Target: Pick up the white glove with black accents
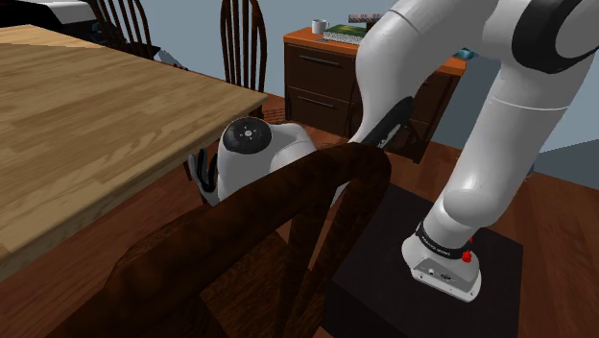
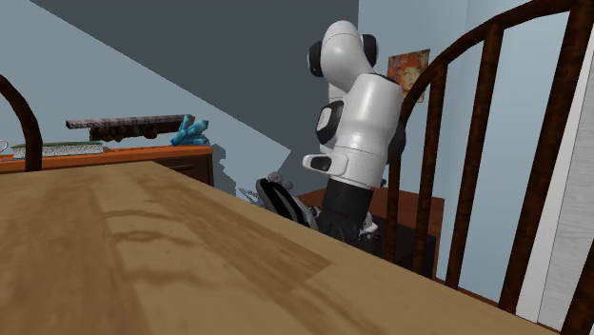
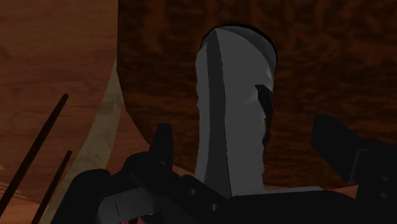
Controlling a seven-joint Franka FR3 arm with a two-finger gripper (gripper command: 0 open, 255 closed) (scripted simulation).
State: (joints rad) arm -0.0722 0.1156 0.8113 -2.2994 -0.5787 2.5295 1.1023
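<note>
The black fingers (image 3: 163, 146) stand apart, open, on either side of the glove (image 3: 232, 108) and do not touch it. The gripper (image 3: 245, 127) brackets its grey-white body, which has a black slit down one side. Dark brown wood lies behind it. In the shoulder view the arm's wrist (image 1: 251, 144) hangs low beside the light wooden table (image 1: 86, 106), behind a dark chair back (image 1: 317, 182). The glove is probably light and soft and would crumple, so a firm pinch across its middle looks best.

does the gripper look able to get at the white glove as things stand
Probably yes: in the wrist view the glove stands between the open fingers of the gripper, neither touching it, with nothing in the way.
</note>
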